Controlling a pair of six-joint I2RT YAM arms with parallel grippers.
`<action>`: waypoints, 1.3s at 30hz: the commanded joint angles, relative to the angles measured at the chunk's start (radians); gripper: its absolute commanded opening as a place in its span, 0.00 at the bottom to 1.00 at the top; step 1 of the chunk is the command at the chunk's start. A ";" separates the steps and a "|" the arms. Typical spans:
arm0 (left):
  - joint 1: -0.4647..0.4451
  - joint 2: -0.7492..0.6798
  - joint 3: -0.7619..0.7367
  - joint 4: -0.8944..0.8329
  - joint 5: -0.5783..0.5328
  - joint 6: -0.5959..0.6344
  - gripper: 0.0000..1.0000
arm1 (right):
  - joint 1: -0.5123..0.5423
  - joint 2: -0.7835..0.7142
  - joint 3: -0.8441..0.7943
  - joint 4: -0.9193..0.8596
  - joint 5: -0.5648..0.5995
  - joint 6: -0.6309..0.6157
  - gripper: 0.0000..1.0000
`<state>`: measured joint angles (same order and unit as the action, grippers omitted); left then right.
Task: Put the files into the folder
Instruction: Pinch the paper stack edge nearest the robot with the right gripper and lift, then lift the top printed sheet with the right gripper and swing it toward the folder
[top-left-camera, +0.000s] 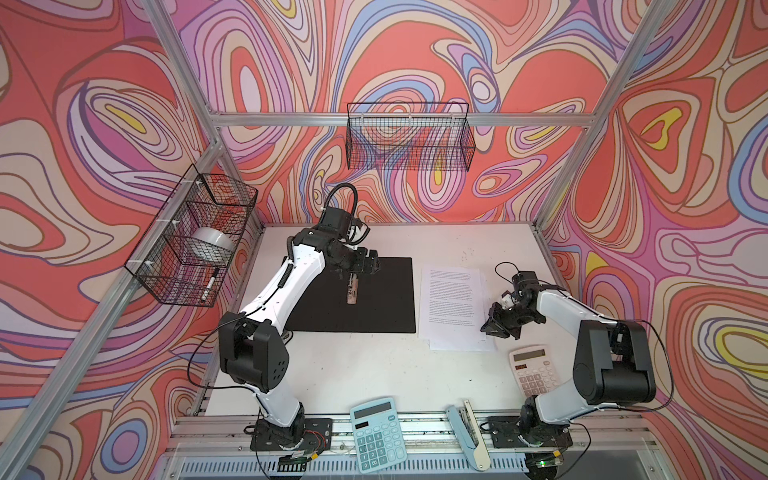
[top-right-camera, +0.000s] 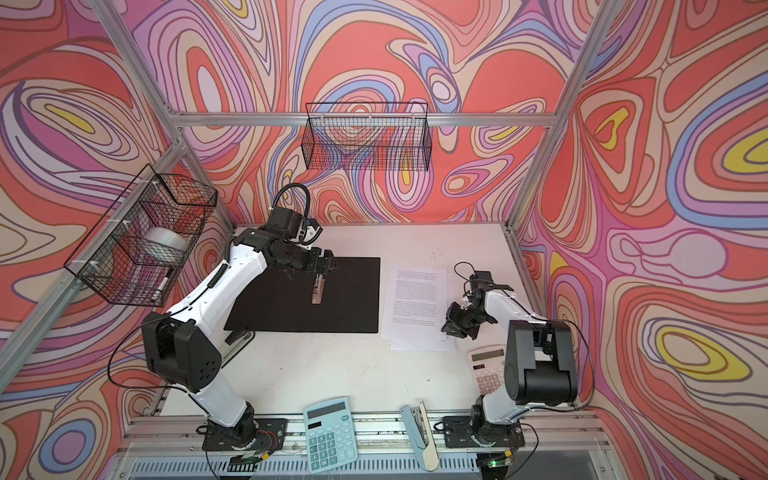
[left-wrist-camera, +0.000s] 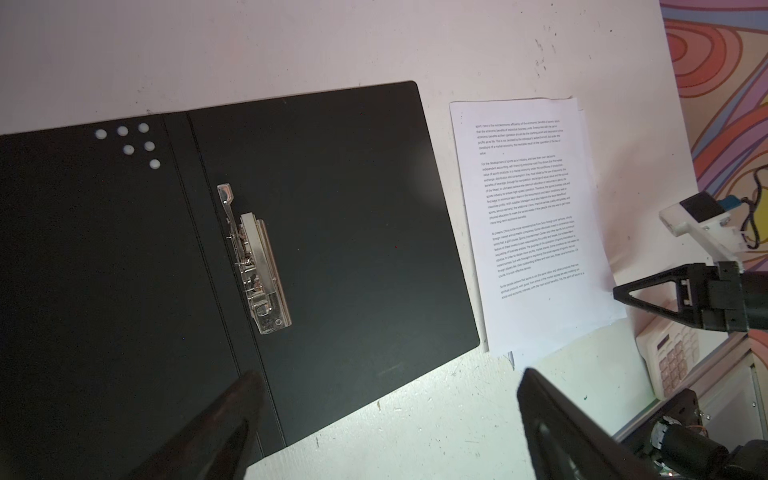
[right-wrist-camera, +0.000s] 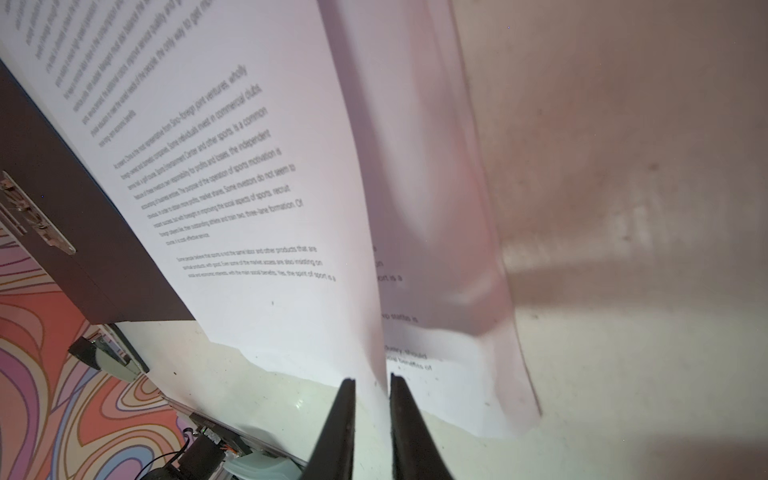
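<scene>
Gripping the files (right-wrist-camera: 249, 311) by the edge, right jaws clamped; left jaws apart over the open folder (left-wrist-camera: 353, 208). Next we should drag them across.

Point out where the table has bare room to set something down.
Bare: the wide patch between folder, blue calculator and stapler; also the far strip behind folder and papers. Crowded: the near right corner, between papers and beige calculator.
</scene>
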<state>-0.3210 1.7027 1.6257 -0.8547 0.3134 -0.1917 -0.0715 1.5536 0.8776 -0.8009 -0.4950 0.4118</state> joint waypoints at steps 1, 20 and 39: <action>-0.012 -0.011 -0.010 0.012 0.005 -0.005 0.96 | -0.007 -0.021 -0.018 0.028 -0.038 -0.003 0.14; -0.018 -0.029 0.009 0.002 -0.073 0.005 0.96 | -0.007 -0.096 -0.014 0.075 -0.116 -0.002 0.00; 0.076 -0.043 0.001 0.000 -0.066 -0.029 0.97 | -0.007 -0.169 0.099 0.131 -0.270 0.035 0.00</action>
<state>-0.2607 1.6882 1.6257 -0.8547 0.2356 -0.2066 -0.0715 1.4025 0.9478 -0.7097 -0.7101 0.4259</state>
